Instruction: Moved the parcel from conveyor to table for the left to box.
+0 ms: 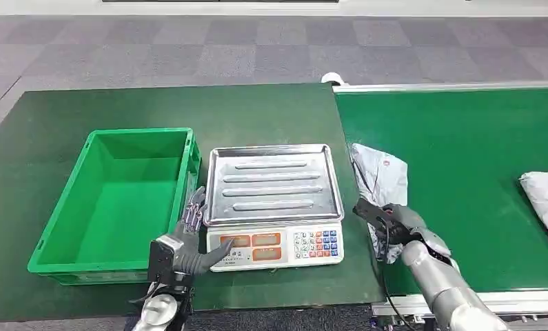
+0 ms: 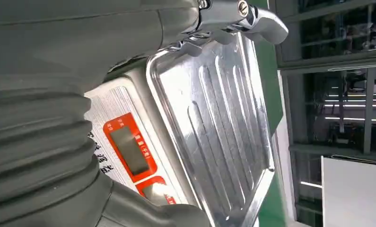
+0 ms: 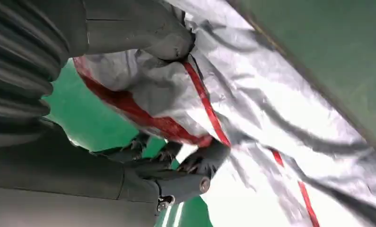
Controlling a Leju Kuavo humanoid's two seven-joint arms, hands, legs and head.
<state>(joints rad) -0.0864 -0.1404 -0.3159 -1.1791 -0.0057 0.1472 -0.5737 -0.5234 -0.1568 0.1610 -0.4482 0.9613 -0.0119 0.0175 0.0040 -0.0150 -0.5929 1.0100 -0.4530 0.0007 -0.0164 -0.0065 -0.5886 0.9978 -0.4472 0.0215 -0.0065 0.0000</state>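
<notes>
- The right hand (image 1: pixel 393 219) grips a grey parcel (image 1: pixel 381 172) with red stripes, lying at the conveyor's (image 1: pixel 464 172) left edge beside the table (image 1: pixel 50 117).
- The left hand (image 1: pixel 191 238) hovers with fingers spread, holding nothing, between a green box (image 1: pixel 64 258) and a scale (image 1: pixel 274 207).
- Another grey parcel (image 1: pixel 546 203) lies farther right on the conveyor.

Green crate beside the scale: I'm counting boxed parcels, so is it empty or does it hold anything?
Empty. The head view looks straight into the green crate and shows only its bare green floor and walls.
</notes>
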